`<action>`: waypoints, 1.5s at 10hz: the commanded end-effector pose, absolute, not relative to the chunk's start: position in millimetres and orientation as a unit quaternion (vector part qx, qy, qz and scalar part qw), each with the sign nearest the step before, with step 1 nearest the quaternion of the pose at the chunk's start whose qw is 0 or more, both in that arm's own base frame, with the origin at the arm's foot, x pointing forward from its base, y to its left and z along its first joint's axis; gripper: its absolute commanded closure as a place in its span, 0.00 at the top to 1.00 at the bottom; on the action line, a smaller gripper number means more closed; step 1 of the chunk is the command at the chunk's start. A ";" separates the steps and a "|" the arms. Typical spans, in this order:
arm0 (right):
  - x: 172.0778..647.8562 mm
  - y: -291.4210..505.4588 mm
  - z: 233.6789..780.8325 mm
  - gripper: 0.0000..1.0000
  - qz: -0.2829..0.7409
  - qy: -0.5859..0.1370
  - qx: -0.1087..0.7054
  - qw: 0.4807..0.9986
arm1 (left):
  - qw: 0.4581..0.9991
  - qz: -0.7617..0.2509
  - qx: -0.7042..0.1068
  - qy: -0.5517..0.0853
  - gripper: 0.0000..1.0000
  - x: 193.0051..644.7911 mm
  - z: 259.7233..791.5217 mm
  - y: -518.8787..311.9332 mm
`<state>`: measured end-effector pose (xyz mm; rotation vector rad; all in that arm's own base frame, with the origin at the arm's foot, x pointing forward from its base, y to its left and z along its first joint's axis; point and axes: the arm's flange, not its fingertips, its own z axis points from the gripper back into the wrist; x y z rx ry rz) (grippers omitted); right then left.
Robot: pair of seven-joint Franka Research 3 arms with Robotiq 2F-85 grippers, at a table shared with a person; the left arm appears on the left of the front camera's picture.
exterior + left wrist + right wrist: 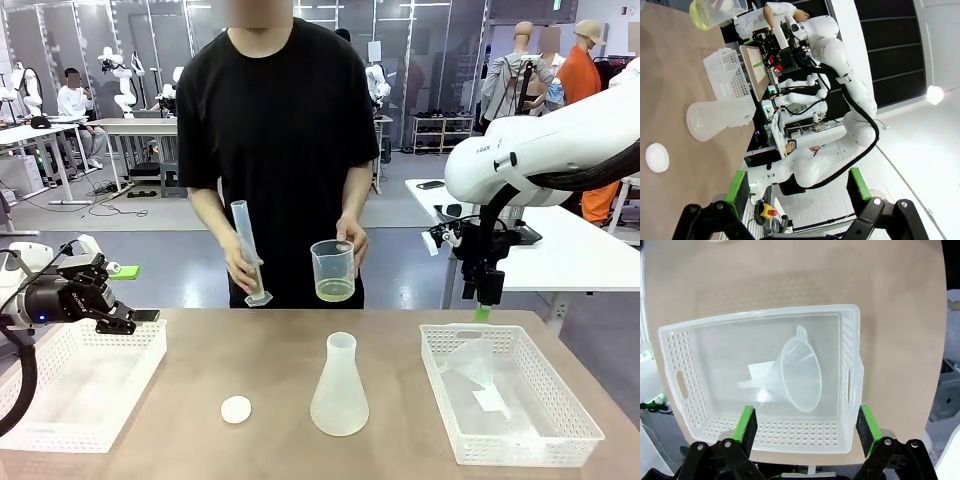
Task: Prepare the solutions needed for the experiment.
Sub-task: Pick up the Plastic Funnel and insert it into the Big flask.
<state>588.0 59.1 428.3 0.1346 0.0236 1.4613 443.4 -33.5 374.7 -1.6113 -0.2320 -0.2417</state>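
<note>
The worktop (pixel 270 350) is carrying two white baskets with a flask (pixel 339 395) standing upright between them, near the robot's edge. A person (pixel 275 130) in a black shirt is standing straight behind the flask, at the far side.

The right arm (pixel 540 150) is reaching in from the flask's right, and its jaws are hanging spread wide and empty, pointing down above the right basket (pixel 470 328). The left arm (pixel 50 295) is coming in from the flask's left, and its jaws are also standing spread and empty, held level over the far part of the left basket (pixel 60 435) and pointing toward the flask.

Behind the flask and a little left of it, the person's right hand (pixel 240 268) is gripping a tall clear cylinder (pixel 247 250), tilted, above the far edge. Behind the flask, almost in line with it, the person's left hand (pixel 352 238) is holding a clear beaker (pixel 333 262) by its rim. The solution (pixel 335 290), pale yellow-green, is sitting as a shallow layer in the bottom of that beaker, so it is lying between the two sets of jaws, higher than the flask's mouth, and well apart from both.

A clear funnel (pixel 801 374) is lying on its side in the right basket, directly beneath the right jaws. A small white disc (pixel 236 409) is lying flat just left of the flask.
</note>
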 end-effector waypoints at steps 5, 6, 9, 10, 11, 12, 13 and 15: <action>590.2 59.0 409.6 1.00 0.692 0.057 0.080 0.715 | 0.677 -0.111 -0.720 -0.104 1.00 442.5 375.3 -33.9; 588.9 59.0 402.0 1.00 0.700 0.068 0.088 0.706 | 0.677 -0.111 -0.720 -0.104 1.00 442.5 375.3 -33.9; 587.8 57.5 373.9 1.00 0.703 0.096 0.113 0.695 | 0.677 -0.111 -0.720 -0.104 1.00 442.5 375.3 -33.9; 588.2 56.6 365.1 1.00 0.706 0.104 0.123 0.690 | 0.677 -0.111 -0.720 -0.104 1.00 442.5 375.3 -33.9; 589.2 56.5 357.1 1.00 0.707 0.112 0.134 0.686 | 0.677 -0.111 -0.720 -0.104 1.00 442.5 375.3 -33.9; 591.5 56.0 349.7 1.00 0.709 0.122 0.141 0.680 | 0.677 -0.111 -0.720 -0.104 1.00 442.5 375.3 -33.9; 594.2 56.2 344.4 1.00 0.708 0.131 0.146 0.679 | 0.677 -0.111 -0.720 -0.104 1.00 442.5 375.3 -33.9; 599.2 55.1 339.6 0.90 0.710 0.128 0.140 0.678 | 0.677 -0.111 -0.720 -0.104 1.00 442.5 375.3 -33.9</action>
